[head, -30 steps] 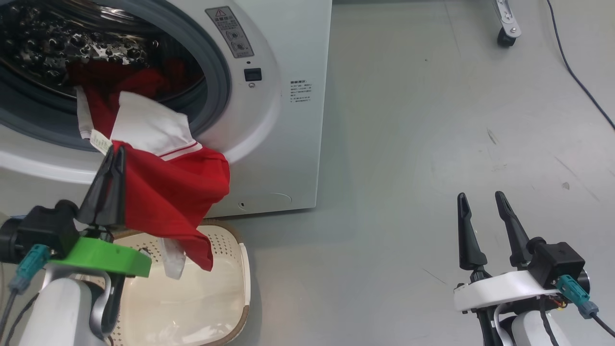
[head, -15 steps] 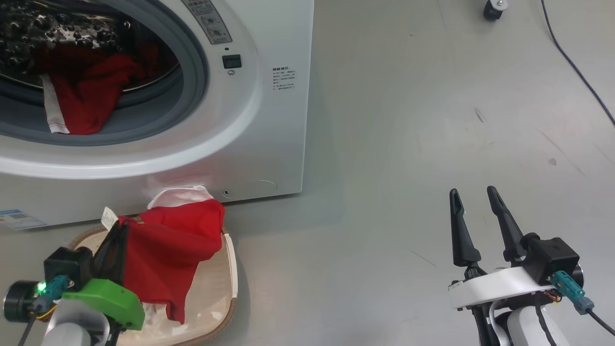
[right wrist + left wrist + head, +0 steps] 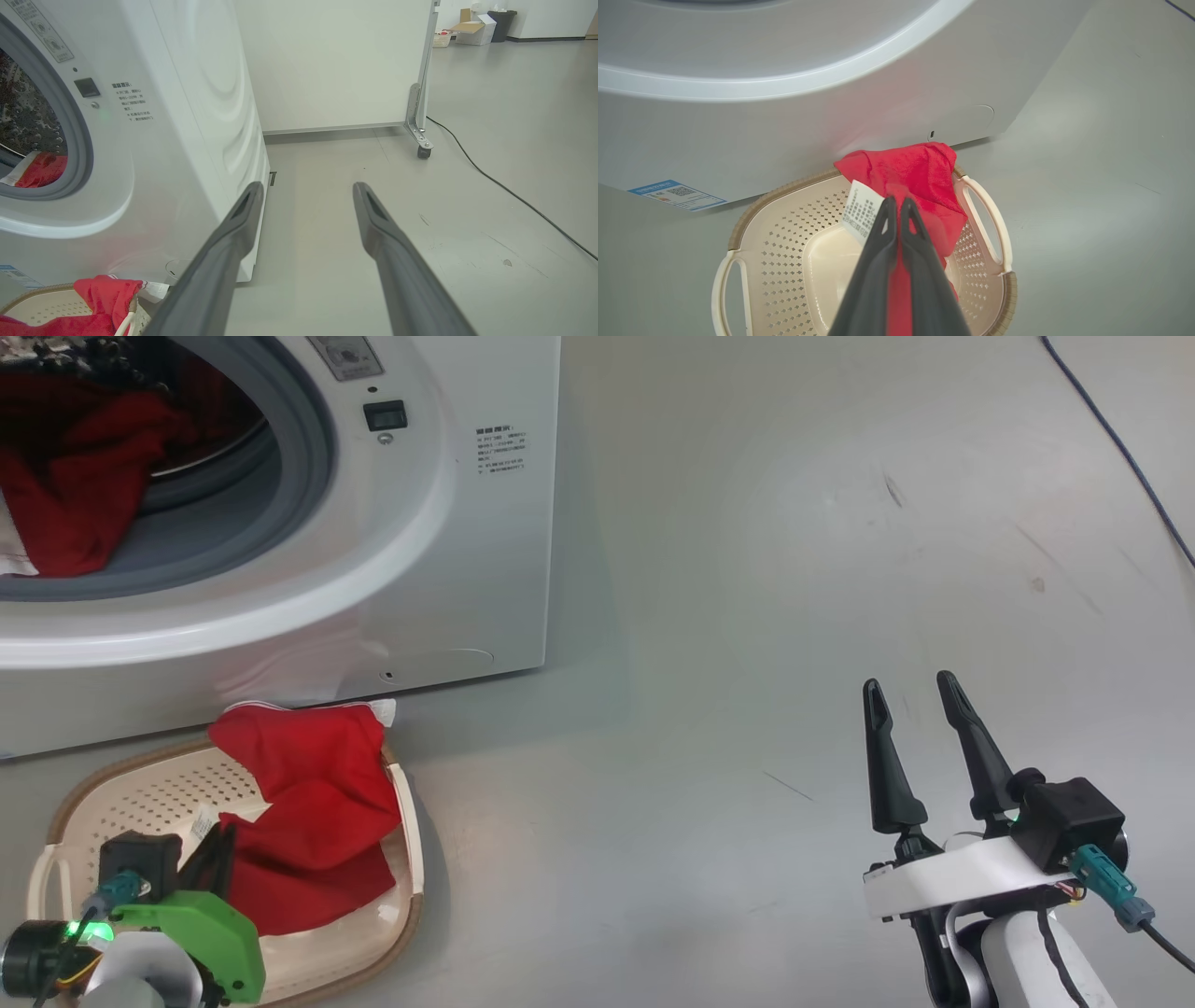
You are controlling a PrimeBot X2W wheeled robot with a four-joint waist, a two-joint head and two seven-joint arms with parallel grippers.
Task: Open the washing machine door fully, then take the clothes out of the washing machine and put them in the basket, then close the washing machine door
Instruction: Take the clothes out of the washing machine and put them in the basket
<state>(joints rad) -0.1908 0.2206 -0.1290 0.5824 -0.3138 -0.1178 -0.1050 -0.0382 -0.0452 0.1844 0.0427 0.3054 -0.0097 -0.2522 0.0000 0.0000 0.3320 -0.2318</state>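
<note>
Setting: Grey scuffed floor [image 3: 747, 616] stretches to the right of a white washing machine [image 3: 448, 569], and a black cable [image 3: 504, 186] trails across it at the far right.
Load: Red clothes [image 3: 65, 513] lie heaped in the drum behind the grey seal [image 3: 299, 457], and the drum's mouth stands uncovered.
Basket: A cream perforated basket [image 3: 159, 793] sits on the floor at near left, just in front of the machine's base.
Garment: One red garment [image 3: 308, 803] lies along the basket's right side. Its long axis runs near to far, and its far end humps over the far rim, close under the machine's lower panel.
Left gripper: The left gripper [image 3: 896, 203] is low over the basket. Its fingers are pressed together on the garment's near end, with red cloth showing between them.
Right gripper: The right gripper [image 3: 908, 683] has its fingers spread and holds nothing. It hangs over bare floor, well to the right of the machine.
Key relation: The held garment lies inside the basket beneath the claw, so letting go looks like the step at hand. The rest of the load sits up and to the far left of the left gripper, which is clearly the nearer arm.
Views: The left wrist view picks out a white tag [image 3: 861, 217] just beside the fingers and a blue label [image 3: 675, 195] at the machine's lower corner. The head view gives the drum's load. The right wrist view takes in a white partition [image 3: 336, 60] on casters beyond the machine.
</note>
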